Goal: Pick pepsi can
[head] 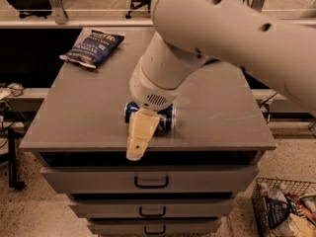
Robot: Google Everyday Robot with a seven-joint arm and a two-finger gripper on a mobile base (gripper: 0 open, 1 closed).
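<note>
The pepsi can [168, 118] is a small blue can lying on its side near the front middle of the grey cabinet top [84, 117]. Only its two ends show; its middle is hidden behind my arm. My gripper [140, 138] is tan and hangs from the big white arm, directly in front of and over the can at the cabinet's front edge. I cannot see whether it touches the can.
A dark blue chip bag [94, 47] lies at the back left of the top. Drawers with dark handles [150, 181] sit below. A wire basket [285, 206] of packets stands on the floor at the right. Office chairs stand behind the cabinet.
</note>
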